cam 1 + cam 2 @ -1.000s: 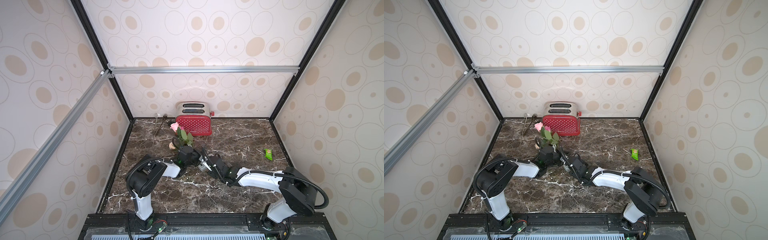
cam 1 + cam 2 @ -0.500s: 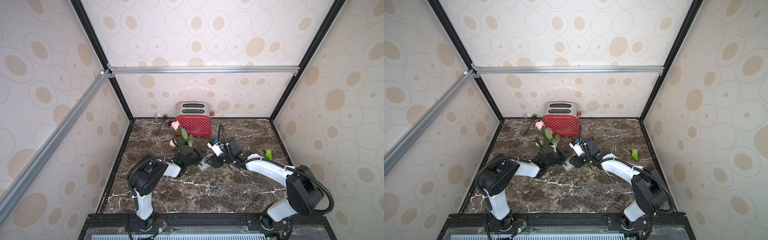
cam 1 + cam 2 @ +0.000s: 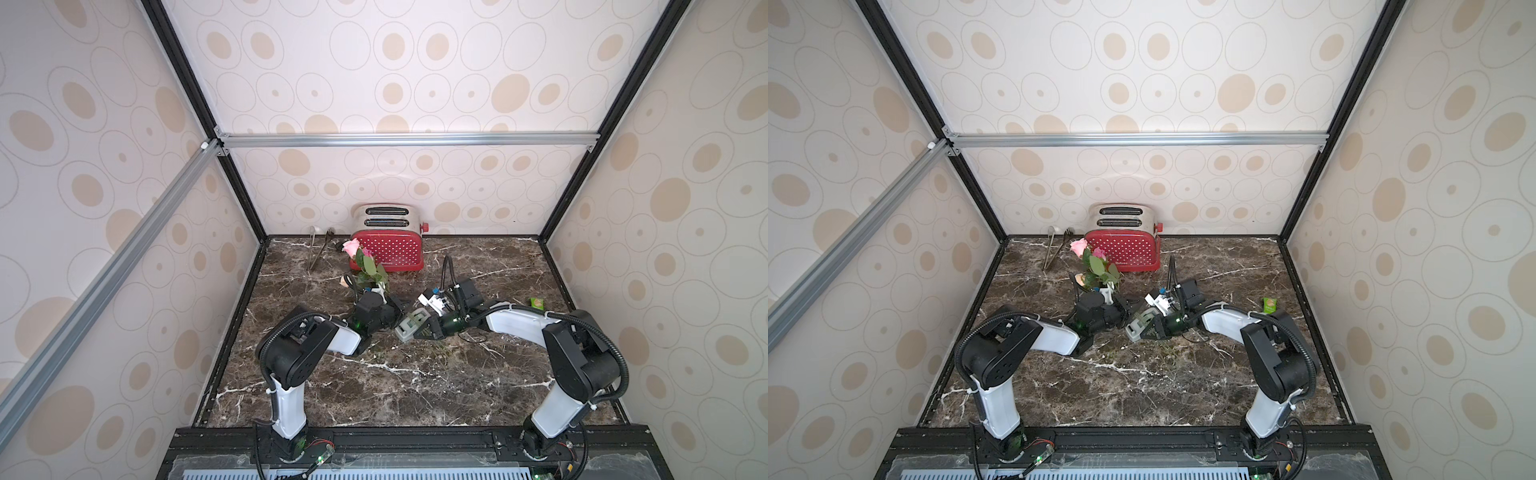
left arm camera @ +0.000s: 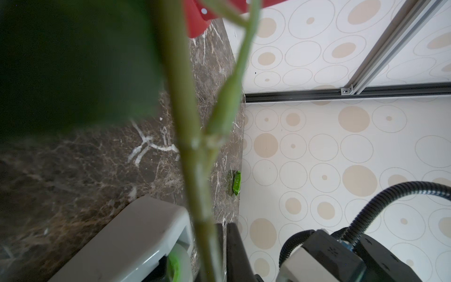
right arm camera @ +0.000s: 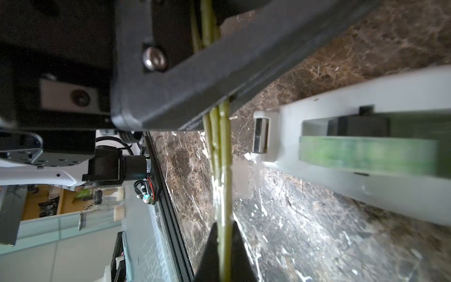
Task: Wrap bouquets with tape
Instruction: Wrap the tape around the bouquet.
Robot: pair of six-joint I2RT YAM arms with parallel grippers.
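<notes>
The bouquets [image 3: 365,264] stand as one upright bunch, pink roses above green leaves, left of centre in both top views. My left gripper [image 3: 392,313] is shut on the stems [image 4: 192,146], which run up past its fingers [image 4: 234,246]. My right gripper [image 5: 224,235] is shut on the same stems [image 5: 220,171] a little farther along, under the left gripper's black finger [image 5: 195,73]. The tape [image 3: 410,326], a grey dispenser with a greenish roll [image 5: 366,152], sits on the table right beside both grippers [image 3: 1139,323].
A red toaster [image 3: 388,247] stands at the back wall, with metal tongs [image 3: 318,251] lying to its left. A small green packet [image 3: 537,302] lies near the right wall. Walls close in the dark marble table [image 3: 395,390] on three sides.
The right arm swung its elbow back and turned its wrist. Its gripper opened, then shut again on the stems. The left arm and the bouquets held still.
</notes>
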